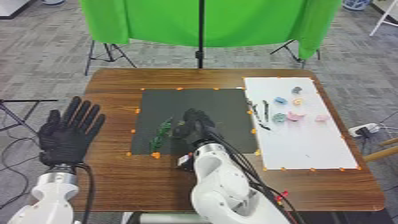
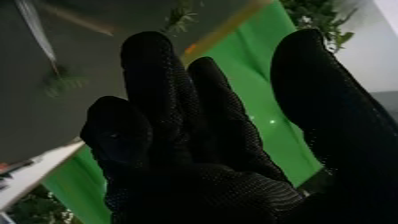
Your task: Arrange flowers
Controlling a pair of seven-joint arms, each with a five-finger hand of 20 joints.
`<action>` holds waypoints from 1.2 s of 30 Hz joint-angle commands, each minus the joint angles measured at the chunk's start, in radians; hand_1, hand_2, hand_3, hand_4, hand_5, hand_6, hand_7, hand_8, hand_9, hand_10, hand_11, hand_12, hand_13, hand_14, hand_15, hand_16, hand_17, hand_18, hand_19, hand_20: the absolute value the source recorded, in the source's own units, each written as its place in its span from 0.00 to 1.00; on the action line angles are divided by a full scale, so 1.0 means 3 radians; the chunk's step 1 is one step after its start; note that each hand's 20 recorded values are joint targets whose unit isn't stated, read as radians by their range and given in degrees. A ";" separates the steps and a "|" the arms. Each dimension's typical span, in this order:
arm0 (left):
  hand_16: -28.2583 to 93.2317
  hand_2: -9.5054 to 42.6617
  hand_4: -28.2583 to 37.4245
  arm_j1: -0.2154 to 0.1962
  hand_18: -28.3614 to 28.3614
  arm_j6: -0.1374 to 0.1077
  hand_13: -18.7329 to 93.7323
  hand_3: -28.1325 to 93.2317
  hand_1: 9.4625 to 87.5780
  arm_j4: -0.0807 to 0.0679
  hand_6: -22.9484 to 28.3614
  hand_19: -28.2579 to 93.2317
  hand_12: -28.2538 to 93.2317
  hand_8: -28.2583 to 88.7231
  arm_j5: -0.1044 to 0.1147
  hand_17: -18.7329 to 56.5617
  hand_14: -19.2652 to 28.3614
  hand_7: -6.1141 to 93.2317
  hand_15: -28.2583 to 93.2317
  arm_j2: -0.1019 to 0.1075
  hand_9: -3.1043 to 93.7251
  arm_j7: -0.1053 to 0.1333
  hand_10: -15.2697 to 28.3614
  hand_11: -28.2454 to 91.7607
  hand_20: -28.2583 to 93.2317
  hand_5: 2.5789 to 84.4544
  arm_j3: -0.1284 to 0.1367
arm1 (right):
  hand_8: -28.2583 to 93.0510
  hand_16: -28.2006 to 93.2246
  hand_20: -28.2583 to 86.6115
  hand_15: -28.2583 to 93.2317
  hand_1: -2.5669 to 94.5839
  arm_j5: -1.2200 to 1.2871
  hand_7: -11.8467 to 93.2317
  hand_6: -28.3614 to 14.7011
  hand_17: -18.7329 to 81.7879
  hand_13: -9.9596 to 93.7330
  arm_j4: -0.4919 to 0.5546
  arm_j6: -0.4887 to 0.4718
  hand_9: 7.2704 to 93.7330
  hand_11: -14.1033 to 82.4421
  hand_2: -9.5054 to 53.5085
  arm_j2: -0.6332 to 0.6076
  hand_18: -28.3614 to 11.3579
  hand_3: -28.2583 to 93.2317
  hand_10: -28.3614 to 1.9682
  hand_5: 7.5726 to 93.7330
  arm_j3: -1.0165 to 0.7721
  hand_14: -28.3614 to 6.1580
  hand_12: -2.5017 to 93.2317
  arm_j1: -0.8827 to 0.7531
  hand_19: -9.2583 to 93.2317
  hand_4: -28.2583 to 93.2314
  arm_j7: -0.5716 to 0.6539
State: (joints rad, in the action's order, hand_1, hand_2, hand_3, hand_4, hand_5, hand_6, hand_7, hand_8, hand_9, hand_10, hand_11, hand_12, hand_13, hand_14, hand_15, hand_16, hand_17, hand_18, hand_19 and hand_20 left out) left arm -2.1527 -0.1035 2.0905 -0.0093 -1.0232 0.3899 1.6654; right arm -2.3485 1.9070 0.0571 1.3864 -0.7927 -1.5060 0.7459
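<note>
The left hand (image 1: 67,140) was held up at the left of the counter (image 1: 115,195), fingers straight, slightly apart. Just farther in, on the dark mat (image 1: 191,97), was a green sprig (image 1: 161,135), likely light and bendy, best pinched on its stem. Beside it hovered the right hand (image 1: 197,125), fingers curled, holding nothing. Beyond, on the white sheet (image 1: 311,150), lay what were probably thin stems (image 1: 258,116), then flower heads (image 1: 296,117), presumably soft and crushable, better gripped underneath.

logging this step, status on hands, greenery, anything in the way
Right robot hand part open, empty, over black mat; left robot hand open; greenery on mat, uncovered
</note>
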 commanded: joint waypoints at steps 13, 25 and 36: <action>0.19 0.47 0.00 -0.0166 0.74 -0.0033 0.41 0.87 0.23 0.0022 0.63 0.48 0.31 0.17 -0.0010 0.15 0.72 0.15 0.46 -0.0095 0.42 0.0066 0.68 0.37 0.33 0.50 0.0097 | 0.14 0.37 0.80 0.83 0.36 0.0123 0.34 0.37 0.62 0.66 0.0358 -0.0718 0.58 0.40 0.10 -0.0379 0.03 0.91 0.08 0.63 -0.0391 0.20 0.19 -0.0374 1.00 0.07 0.0082; 0.19 0.47 0.00 -0.0127 0.74 -0.0058 0.41 0.87 0.23 0.0014 0.63 0.48 0.31 0.17 0.0010 0.15 0.72 0.16 0.46 -0.0084 0.42 -0.0013 0.68 0.37 0.33 0.50 0.0012 | 0.14 0.37 0.77 0.81 0.35 0.0202 0.37 0.40 0.60 0.64 0.0407 -0.1282 0.60 0.38 0.15 -0.0287 0.02 0.90 0.07 0.69 -0.0284 0.18 0.20 -0.0342 1.00 0.07 0.0030; 0.19 0.47 0.00 -0.0197 0.74 -0.0076 0.41 0.86 0.22 0.0033 0.63 0.48 0.31 0.17 0.0043 0.15 0.72 0.16 0.47 -0.0134 0.42 -0.0008 0.68 0.37 0.33 0.50 0.0007 | 0.14 0.37 0.77 0.80 0.35 0.0185 0.34 0.40 0.60 0.65 0.0489 -0.1170 0.63 0.36 0.16 -0.0319 0.01 0.89 0.07 0.71 -0.0329 0.18 0.20 -0.0321 1.00 0.07 0.0131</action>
State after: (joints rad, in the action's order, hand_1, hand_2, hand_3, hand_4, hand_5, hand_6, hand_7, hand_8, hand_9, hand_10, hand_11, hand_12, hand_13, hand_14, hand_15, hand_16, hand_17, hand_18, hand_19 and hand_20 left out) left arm -2.1872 -0.1145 2.1010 -0.0061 -1.0456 0.3941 1.6693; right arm -2.2840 2.0411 -0.3193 1.2993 -0.8830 -1.5958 0.7562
